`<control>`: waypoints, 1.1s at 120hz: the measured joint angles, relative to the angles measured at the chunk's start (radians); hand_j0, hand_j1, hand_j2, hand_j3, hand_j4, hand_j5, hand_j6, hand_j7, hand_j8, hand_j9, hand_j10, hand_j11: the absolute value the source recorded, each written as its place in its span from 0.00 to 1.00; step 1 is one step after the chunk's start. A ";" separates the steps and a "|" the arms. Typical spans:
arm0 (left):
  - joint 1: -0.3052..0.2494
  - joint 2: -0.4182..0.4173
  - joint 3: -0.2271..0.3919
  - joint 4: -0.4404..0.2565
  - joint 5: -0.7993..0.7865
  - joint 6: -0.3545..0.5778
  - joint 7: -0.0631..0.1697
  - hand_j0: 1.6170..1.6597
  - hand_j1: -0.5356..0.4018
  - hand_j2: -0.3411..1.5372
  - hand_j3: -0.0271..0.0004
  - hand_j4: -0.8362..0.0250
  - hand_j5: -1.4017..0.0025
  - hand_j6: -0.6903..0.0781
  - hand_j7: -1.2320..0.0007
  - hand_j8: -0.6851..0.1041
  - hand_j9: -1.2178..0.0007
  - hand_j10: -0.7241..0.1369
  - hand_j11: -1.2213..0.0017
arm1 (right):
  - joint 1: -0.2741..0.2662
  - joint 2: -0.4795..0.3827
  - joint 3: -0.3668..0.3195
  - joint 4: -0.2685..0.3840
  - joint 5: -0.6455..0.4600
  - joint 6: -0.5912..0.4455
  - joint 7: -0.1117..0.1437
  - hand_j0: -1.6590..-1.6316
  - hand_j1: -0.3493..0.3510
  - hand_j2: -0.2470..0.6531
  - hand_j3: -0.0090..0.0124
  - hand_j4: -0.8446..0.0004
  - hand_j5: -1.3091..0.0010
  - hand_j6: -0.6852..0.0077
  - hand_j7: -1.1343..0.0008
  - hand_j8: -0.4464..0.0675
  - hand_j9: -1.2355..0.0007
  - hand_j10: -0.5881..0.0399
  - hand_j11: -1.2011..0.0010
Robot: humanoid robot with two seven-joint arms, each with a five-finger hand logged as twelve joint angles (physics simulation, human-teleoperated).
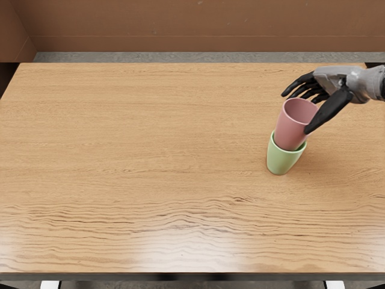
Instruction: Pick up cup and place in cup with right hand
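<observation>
Beyond the grained wooden table lie grey floor and brown wall; the right hand hangs open by the pink cup (inside the green cup).

The tapered pink cup, seated partway in the short pale-green cup, blocks my right hand toward the table's near edge. My black thumb lies across the pink cup's right side in view, my other fingers beyond its rim, so a sideways sweep meets its wall. I could pass over the broad light-wood tabletop left of both cups, or between them and the near edge.
</observation>
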 joint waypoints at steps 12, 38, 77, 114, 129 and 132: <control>0.000 0.000 0.000 0.000 0.000 0.000 0.000 0.96 0.94 0.18 0.98 0.97 1.00 0.90 1.00 0.87 1.00 0.84 1.00 | -0.011 0.008 -0.005 -0.001 -0.009 -0.013 0.000 0.05 0.63 0.39 0.42 0.50 0.58 0.46 0.51 0.26 0.56 0.31 0.54; 0.000 0.000 0.000 0.000 0.000 0.000 0.000 0.96 0.94 0.18 0.98 0.97 1.00 0.90 1.00 0.87 1.00 0.84 1.00 | -0.025 0.016 -0.008 -0.002 -0.012 -0.020 0.000 0.05 0.50 0.34 0.42 0.61 0.67 0.56 0.62 0.36 0.65 0.43 0.64; 0.000 0.000 0.000 0.000 0.000 0.000 0.000 0.96 0.94 0.18 0.98 0.97 1.00 0.90 1.00 0.87 1.00 0.84 1.00 | -0.027 0.040 -0.006 -0.019 0.006 -0.020 0.000 0.04 0.12 0.29 0.42 0.91 0.92 0.88 0.91 0.74 0.92 0.81 0.92; 0.000 0.000 0.000 0.000 0.000 0.000 0.000 0.96 0.94 0.18 0.98 0.97 1.00 0.90 1.00 0.87 1.00 0.84 1.00 | -0.007 0.096 0.066 -0.102 0.221 0.122 0.000 0.04 0.02 0.28 0.42 0.98 0.98 0.96 0.98 0.84 0.98 0.91 0.98; 0.000 0.000 0.000 0.000 0.000 0.000 0.000 0.96 0.94 0.18 0.98 0.97 1.00 0.90 1.00 0.87 1.00 0.84 1.00 | -0.008 0.109 0.099 -0.107 0.324 0.254 0.000 0.04 0.01 0.28 0.42 0.99 0.99 0.97 0.99 0.85 0.99 0.92 0.99; 0.000 0.000 0.000 0.000 0.000 0.000 0.000 0.96 0.94 0.18 0.98 0.97 1.00 0.90 1.00 0.87 1.00 0.84 1.00 | -0.010 0.110 0.102 -0.107 0.336 0.267 0.000 0.04 0.01 0.28 0.42 0.99 0.99 0.97 0.99 0.85 0.99 0.92 0.99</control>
